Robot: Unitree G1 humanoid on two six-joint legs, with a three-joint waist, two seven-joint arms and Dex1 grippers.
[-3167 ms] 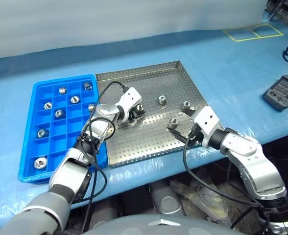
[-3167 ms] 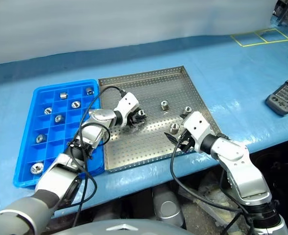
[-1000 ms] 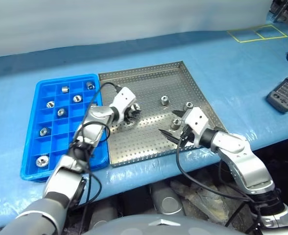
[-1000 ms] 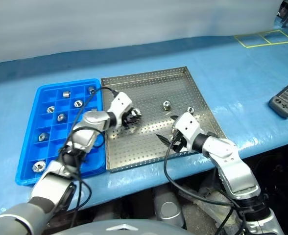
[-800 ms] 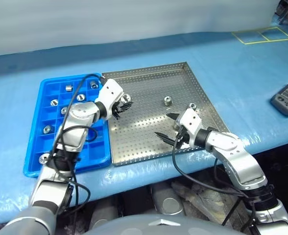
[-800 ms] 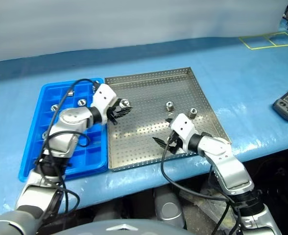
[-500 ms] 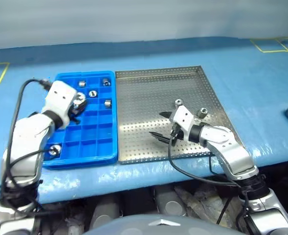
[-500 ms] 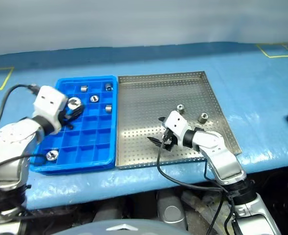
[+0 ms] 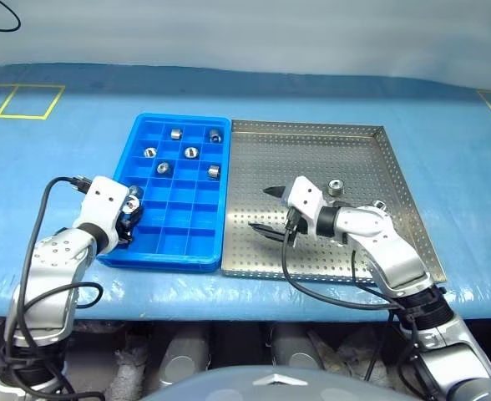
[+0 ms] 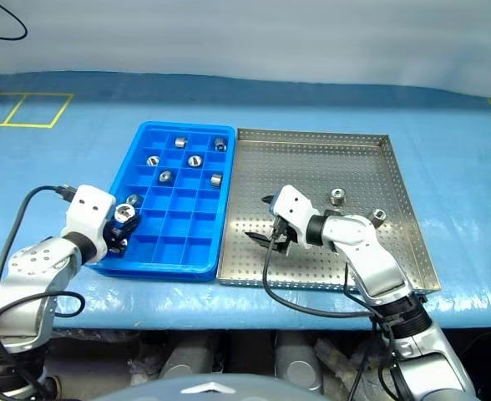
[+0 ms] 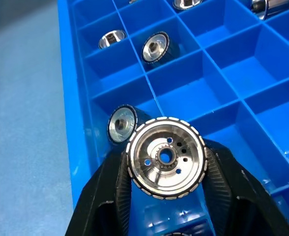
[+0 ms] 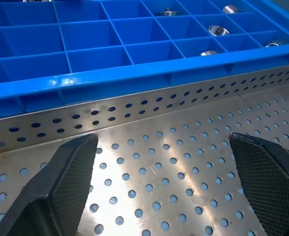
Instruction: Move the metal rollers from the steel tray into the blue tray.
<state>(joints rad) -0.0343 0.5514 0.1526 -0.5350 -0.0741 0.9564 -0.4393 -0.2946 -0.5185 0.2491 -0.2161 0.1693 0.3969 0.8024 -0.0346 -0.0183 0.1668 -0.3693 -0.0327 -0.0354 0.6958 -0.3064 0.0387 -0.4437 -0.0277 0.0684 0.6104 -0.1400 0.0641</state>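
Meanwhile, the left gripper (image 11: 166,162) clamps a shiny flanged metal roller (image 11: 166,157) over the bright blue compartmented plastic tray (image 9: 197,242); at three o'clock, the right gripper (image 9: 265,209) gapes empty above the perforated square steel tray (image 9: 358,154).

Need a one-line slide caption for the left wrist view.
Left gripper shut on a flanged metal roller above the blue tray, with other rollers already sitting in nearby compartments.

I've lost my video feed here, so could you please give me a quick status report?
Left gripper shut on a roller over the blue tray. Right gripper open, empty, over the steel tray. Three rollers left there. Nothing in the way.
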